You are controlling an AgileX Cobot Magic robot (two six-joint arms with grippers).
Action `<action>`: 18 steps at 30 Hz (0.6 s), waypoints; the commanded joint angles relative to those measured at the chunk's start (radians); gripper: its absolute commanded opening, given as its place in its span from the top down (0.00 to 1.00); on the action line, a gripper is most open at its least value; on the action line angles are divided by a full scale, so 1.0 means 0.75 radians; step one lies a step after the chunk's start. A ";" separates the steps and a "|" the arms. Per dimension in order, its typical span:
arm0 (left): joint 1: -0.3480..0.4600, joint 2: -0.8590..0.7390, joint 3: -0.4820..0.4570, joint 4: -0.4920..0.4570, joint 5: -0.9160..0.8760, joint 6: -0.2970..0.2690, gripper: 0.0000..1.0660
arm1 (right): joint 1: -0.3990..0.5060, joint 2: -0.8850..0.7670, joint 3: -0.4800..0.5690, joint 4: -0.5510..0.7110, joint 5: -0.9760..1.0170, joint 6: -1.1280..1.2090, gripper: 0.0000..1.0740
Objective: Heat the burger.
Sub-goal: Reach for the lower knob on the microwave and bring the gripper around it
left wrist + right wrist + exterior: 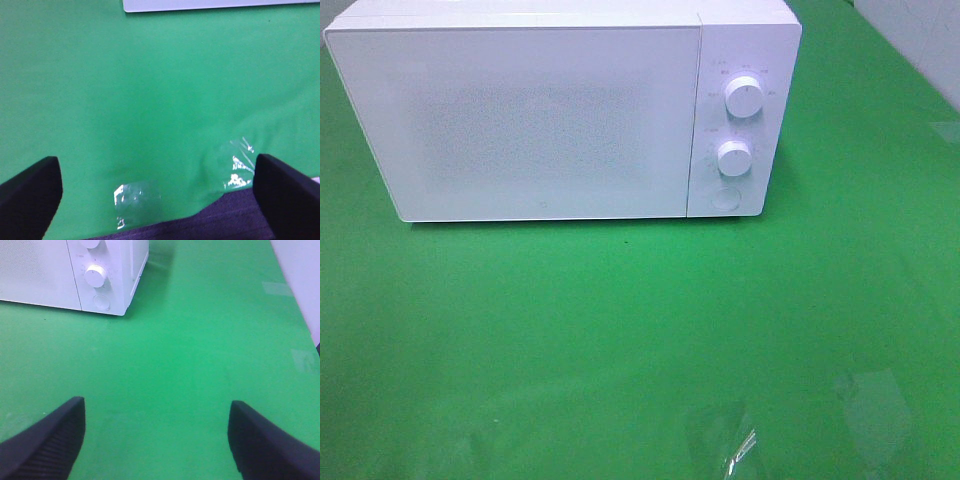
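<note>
Green all over, the counter (620,330) carries a white microwave (540,110) at its far side. The burger shows in no view, so its place cannot be told. The microwave's door is shut, and two knobs (744,97) sit on its right panel. The left gripper (156,167) and right gripper (156,410) hover released and empty above the counter.

Table surface: green cloth (640,340) covers the whole work area and is lightly creased toward the near edge. Clear tape patches (725,440) are fixed to it there, glinting in the light. Pale wall (920,40) borders the far right corner. Beyond the cloth's near edge lies a dark ribbed surface (225,222), material undetermined.
</note>
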 commanded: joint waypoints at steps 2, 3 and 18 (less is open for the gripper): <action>0.003 -0.080 0.048 -0.008 0.085 0.091 0.10 | -0.007 -0.035 0.004 0.001 -0.015 -0.013 0.29; 0.003 -0.093 0.047 -0.021 0.085 0.096 0.10 | -0.007 -0.035 0.004 0.001 -0.015 -0.013 0.29; 0.079 -0.153 0.047 -0.021 0.084 0.095 0.10 | -0.007 -0.035 0.004 0.001 -0.015 -0.013 0.29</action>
